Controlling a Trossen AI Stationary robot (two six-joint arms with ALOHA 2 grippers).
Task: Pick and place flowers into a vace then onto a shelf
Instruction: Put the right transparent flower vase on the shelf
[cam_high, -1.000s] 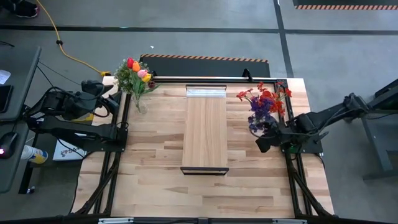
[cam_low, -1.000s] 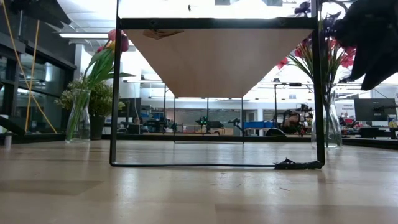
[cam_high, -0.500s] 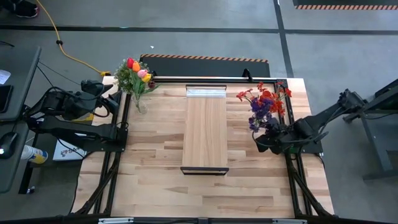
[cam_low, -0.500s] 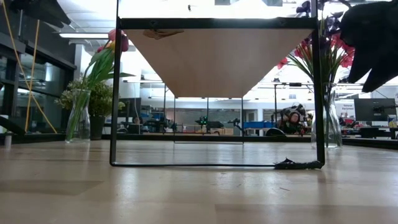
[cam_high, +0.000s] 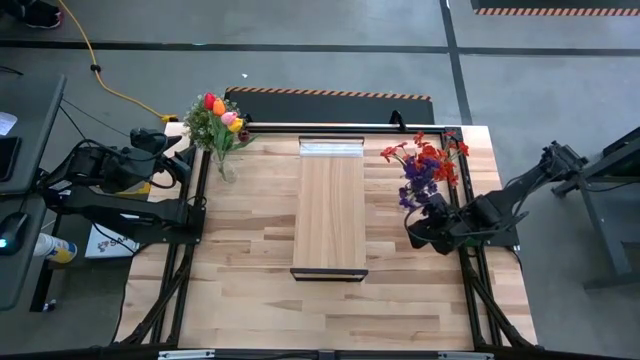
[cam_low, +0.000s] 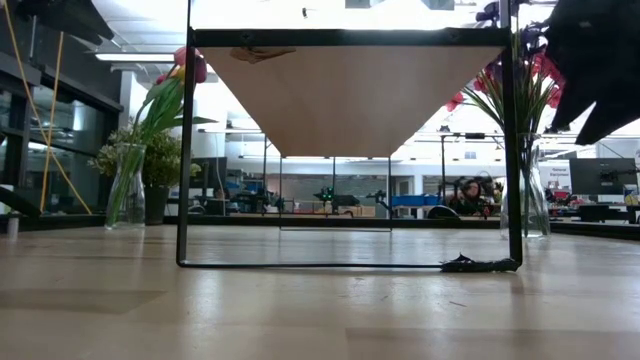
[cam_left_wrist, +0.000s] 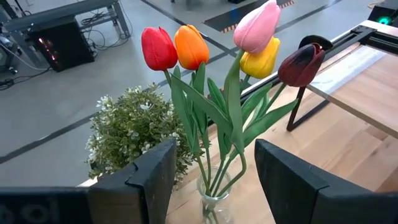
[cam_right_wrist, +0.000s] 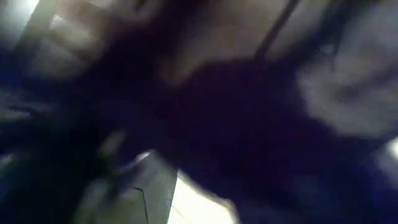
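Dark metal frames the scene from above: the right arm reaches in low from the table's right edge, its right gripper (cam_high: 422, 232) sitting just beside the base of the red and purple flowers (cam_high: 428, 165), at their near side; whether its fingers are parted or closed around anything I cannot tell from up here. The left arm waits off the table's left edge, its left gripper (cam_high: 183, 160) pointing at the tulips (cam_high: 222, 113) in a glass vase (cam_high: 225, 168) at the far left corner. Between the two bunches runs the shelf (cam_high: 330, 205), a long light-wood board with a pale strip at its far end. From table height the shelf shows its underside on thin black legs, which the overhead look hides; the tulips stand at the left, and the red and purple stems rise from a clear vase (cam_low: 525, 205) at the right, with a dark arm mass above them. Over the left wrist, two dark fingers (cam_left_wrist: 152, 177) stand apart, nothing between them, and beyond are red, orange, pink, yellow and maroon tulip heads beside a bushy pale-green plant (cam_left_wrist: 134, 130). Over the right wrist everything is a dark blur.
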